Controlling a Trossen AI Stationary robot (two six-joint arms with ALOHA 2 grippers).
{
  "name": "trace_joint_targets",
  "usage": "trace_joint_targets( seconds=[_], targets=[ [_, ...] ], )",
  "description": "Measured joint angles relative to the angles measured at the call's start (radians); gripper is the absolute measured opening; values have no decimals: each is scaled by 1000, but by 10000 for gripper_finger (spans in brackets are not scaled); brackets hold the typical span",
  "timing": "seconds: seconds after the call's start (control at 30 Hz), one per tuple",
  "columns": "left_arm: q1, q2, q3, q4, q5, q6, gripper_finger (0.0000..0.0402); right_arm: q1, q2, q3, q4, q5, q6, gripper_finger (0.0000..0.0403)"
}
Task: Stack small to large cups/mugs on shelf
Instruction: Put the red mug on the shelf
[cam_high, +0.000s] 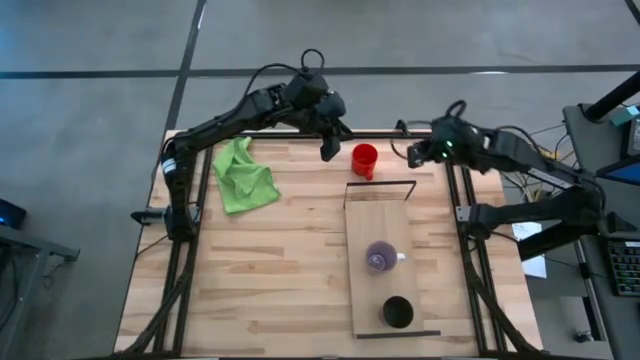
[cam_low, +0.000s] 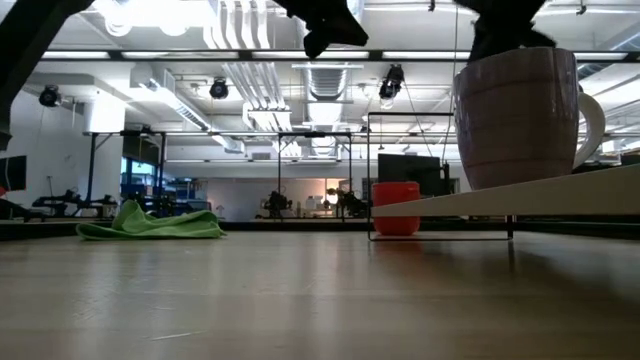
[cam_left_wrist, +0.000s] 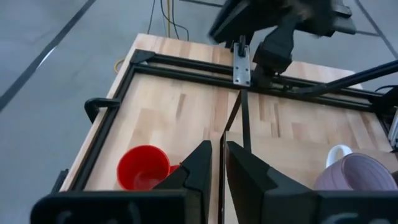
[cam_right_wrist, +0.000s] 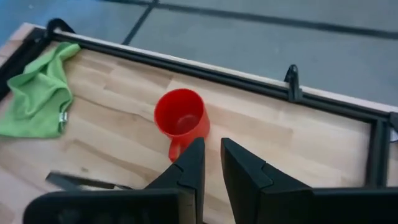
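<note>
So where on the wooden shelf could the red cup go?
The light wooden shelf is bare at its far end, between the black wire frame and the purple mug. Its near end is crowded by the black cup. The red cup stands just beyond that frame.

— What was the table?
— Pale planked wood, matt, in a black metal frame. The shelf was smoother plain wood.
— The cloth?
— Soft and rumpled; the red cup looked glossy.

Bare shelf between red cup and purple cup.
</note>
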Motion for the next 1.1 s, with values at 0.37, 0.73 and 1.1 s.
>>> trace_joint_targets(
  seconds=[0.37, 0.73, 1.1],
  targets=[
    [0, 0, 0, -2, -1, -2, 32, -241, 242, 9, 175, -269, -70, 47],
    [0, -1, -1, -2, -4, -1, 32, -251, 462, 34, 184, -355, -80, 47],
    [0, -1, -1, -2, -3, 0, 32, -251, 567, 90, 184, -358, -4, 47]
  ],
)
